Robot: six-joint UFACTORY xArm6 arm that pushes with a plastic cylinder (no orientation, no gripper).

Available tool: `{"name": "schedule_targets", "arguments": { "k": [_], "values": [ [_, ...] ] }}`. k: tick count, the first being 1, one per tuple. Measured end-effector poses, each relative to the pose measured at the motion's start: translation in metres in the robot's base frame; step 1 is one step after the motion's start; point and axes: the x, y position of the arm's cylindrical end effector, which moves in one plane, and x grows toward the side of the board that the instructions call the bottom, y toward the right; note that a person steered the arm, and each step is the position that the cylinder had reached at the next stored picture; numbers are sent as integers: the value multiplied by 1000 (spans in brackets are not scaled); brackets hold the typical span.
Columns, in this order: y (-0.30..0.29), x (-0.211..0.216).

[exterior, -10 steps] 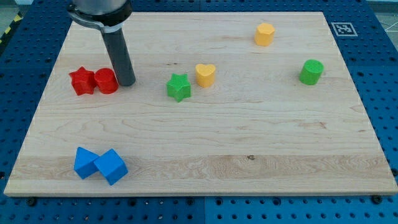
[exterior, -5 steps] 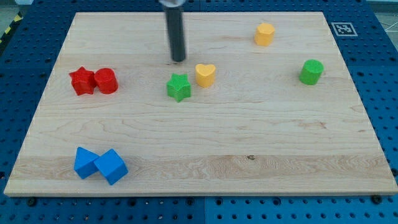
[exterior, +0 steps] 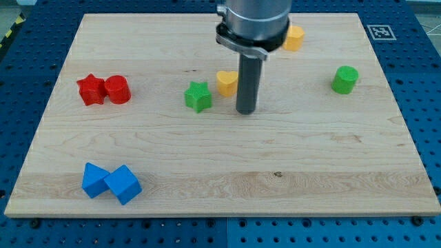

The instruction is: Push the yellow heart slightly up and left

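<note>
The yellow heart [exterior: 225, 82] lies on the wooden board [exterior: 220, 165] a little above the middle, partly hidden on its right side by my rod. My tip [exterior: 246, 111] rests on the board just below and to the right of the heart, close to it. A green star [exterior: 198, 96] sits just left of the heart and slightly lower.
A yellow block [exterior: 295, 38] sits at the view's top, partly hidden by my arm. A green cylinder [exterior: 344, 79] is at the right. A red star [exterior: 91, 90] and a red cylinder [exterior: 118, 89] touch at the left. Two blue blocks [exterior: 110, 182] lie at the bottom left.
My tip has moved from beside the red cylinder, across above the green star, to the lower right of the yellow heart. No block has moved.
</note>
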Motion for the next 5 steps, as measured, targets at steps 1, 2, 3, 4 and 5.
{"name": "schedule_targets", "arguments": {
  "k": [1,2,3,4,5],
  "values": [
    [-13,-49],
    [-41,-79],
    [-39,-81],
    [-38,-89],
    [-63,-122]
  ]
}}
